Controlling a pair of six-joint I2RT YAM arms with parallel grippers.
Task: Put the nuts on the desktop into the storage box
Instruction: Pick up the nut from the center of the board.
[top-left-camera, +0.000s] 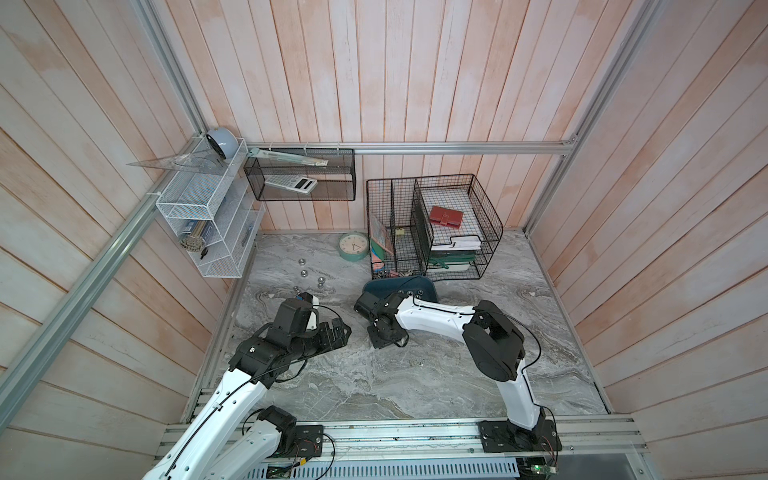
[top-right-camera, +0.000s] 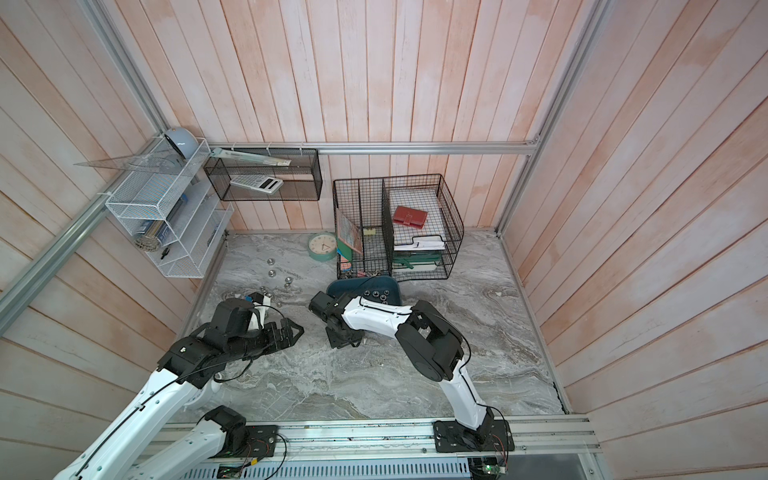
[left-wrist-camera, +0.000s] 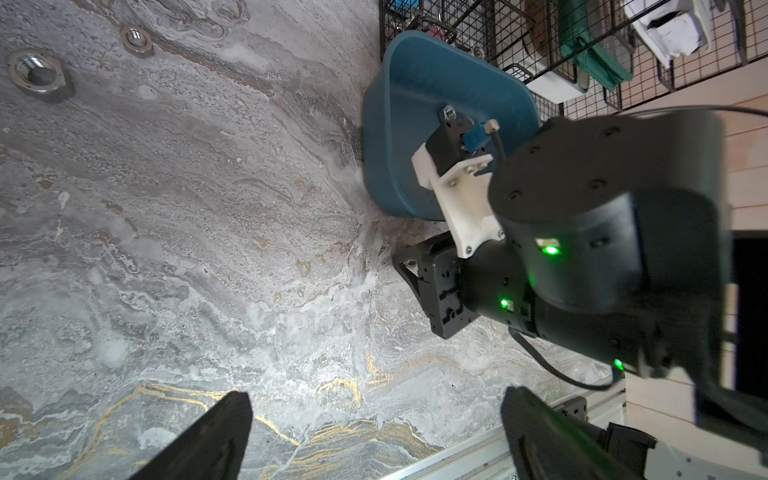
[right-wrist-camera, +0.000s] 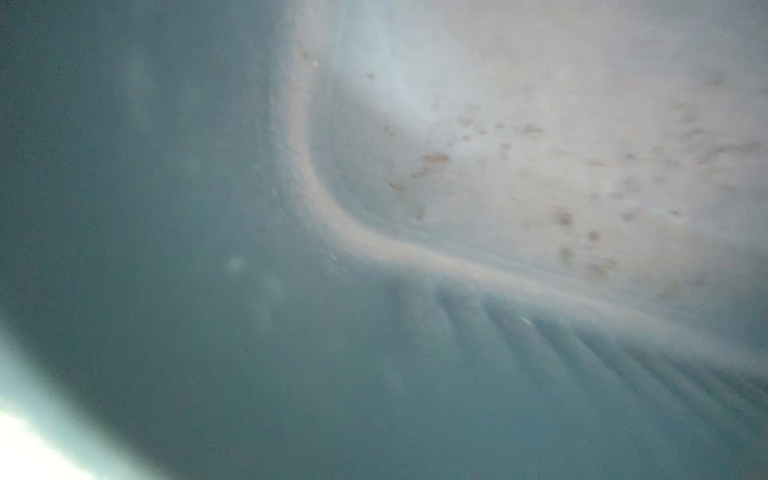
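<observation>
Several small silver nuts (top-left-camera: 305, 273) lie on the grey marble desktop (top-left-camera: 415, 374) at the back left; two nuts (left-wrist-camera: 39, 75) show large in the left wrist view. The teal storage box (top-left-camera: 428, 286) sits in front of the wire organiser and looks tipped, with a few nuts (top-right-camera: 376, 296) inside it. My right gripper (top-left-camera: 386, 337) points down at the desktop against the box's near wall; its jaws are hidden. The right wrist view holds only the blurred teal storage box (right-wrist-camera: 166, 249), very close. My left gripper (left-wrist-camera: 374, 436) hangs open over bare desktop, to the left of the right one.
A black wire-mesh organiser (top-left-camera: 453, 232) with papers and a red wallet stands right behind the box. A round green clock (top-left-camera: 353, 246) lies at the back. White wire shelves (top-left-camera: 208, 220) and a black mesh basket (top-left-camera: 299, 174) hang on the left and back walls. A metal rail (top-left-camera: 415, 428) runs along the front edge.
</observation>
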